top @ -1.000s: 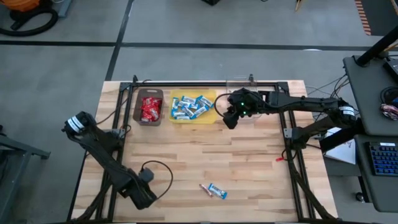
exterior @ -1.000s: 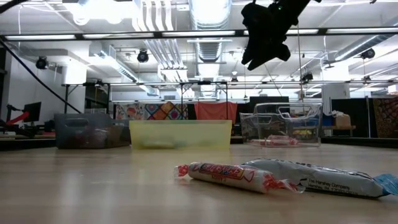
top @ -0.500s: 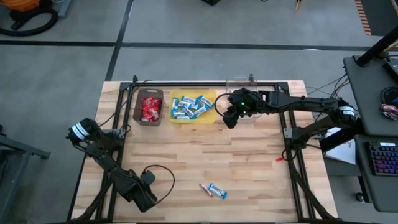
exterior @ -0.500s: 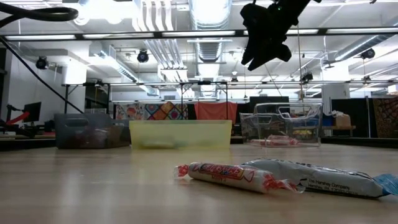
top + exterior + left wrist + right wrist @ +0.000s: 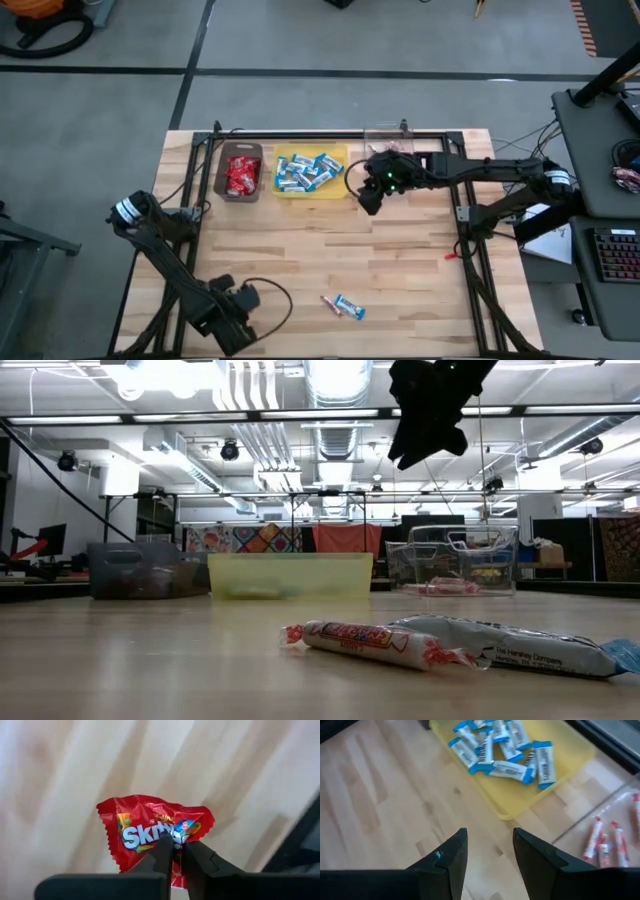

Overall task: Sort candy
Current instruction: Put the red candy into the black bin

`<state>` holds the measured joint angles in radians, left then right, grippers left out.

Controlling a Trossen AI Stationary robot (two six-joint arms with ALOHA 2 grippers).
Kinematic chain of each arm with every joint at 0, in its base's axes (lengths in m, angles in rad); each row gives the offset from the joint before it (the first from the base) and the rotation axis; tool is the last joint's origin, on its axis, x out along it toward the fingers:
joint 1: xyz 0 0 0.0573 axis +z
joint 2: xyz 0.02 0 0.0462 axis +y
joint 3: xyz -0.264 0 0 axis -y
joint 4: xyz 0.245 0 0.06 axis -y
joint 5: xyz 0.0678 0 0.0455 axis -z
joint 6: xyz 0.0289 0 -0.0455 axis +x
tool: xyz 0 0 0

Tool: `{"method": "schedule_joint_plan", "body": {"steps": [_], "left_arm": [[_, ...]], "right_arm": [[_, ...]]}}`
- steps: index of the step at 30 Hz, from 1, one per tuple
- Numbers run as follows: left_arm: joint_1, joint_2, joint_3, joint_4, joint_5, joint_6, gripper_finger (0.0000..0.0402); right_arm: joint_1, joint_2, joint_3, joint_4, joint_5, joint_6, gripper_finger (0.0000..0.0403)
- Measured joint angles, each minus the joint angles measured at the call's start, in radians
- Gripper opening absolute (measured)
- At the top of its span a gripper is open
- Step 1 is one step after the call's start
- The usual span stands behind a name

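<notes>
Near left table corner: left gripper (image 5: 178, 851) just clamped on red candy packet (image 5: 150, 831), ready for brown bin (image 5: 240, 172). Right gripper (image 5: 489, 851) empty, fingers apart, drifted off clear bin (image 5: 615, 827) toward near-edge candies (image 5: 343, 306).

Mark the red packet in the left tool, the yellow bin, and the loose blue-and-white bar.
red packet (image 5: 150, 827): left wrist view, on its printed front.
yellow bin (image 5: 340, 190): high view, on its near right corner rim.
blue-and-white bar (image 5: 520, 645): low view, mid wrapper.
</notes>
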<state>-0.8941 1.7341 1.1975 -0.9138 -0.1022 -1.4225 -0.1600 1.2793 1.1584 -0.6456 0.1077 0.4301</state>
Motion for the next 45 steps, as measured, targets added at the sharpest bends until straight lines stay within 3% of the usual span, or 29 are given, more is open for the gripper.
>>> {"method": "schedule_joint_plan", "body": {"steps": [7, 11, 17, 23, 26, 31, 37, 41, 45], "left_arm": [[0.055, -0.007, 0.280, -0.322, -0.268, 0.300, 0.0002], [0.125, -0.028, 0.381, -0.515, -0.393, 0.425, 0.0001], [0.287, -0.127, 0.364, -0.561, -0.500, 0.682, 0.0000], [0.547, -0.304, 0.198, -0.516, -0.518, 0.907, 0.0000], [0.742, -0.413, 0.070, -0.408, -0.492, 1.022, 0.0000], [1.153, -0.554, -0.152, -0.121, -0.315, 1.256, 0.0000], [1.629, -0.557, -0.312, 0.173, -0.088, 1.328, 0.0000], [1.816, -0.496, -0.334, 0.222, 0.008, 1.319, 0.0000], [1.876, -0.450, -0.336, 0.223, 0.014, 1.337, 0.0000]], "right_arm": [[0.124, 0.000, 0.000, 0.000, -0.002, 0.022, 0.0150], [0.212, 0.000, 0.000, 0.000, -0.002, 0.043, 0.0150], [0.346, 0.000, -0.001, 0.001, 0.089, 0.098, 0.0150], [0.455, 0.000, -0.002, 0.001, 0.194, 0.146, 0.0146], [0.485, 0.000, -0.006, 0.001, 0.252, 0.174, 0.0144], [0.496, 0.001, -0.010, 0.001, 0.261, 0.189, 0.0145], [0.494, 0.001, -0.019, 0.002, 0.319, 0.191, 0.0141], [0.494, 0.001, -0.020, 0.002, 0.322, 0.191, 0.0139], [0.494, 0.001, -0.021, 0.003, 0.322, 0.192, 0.0139]]}}
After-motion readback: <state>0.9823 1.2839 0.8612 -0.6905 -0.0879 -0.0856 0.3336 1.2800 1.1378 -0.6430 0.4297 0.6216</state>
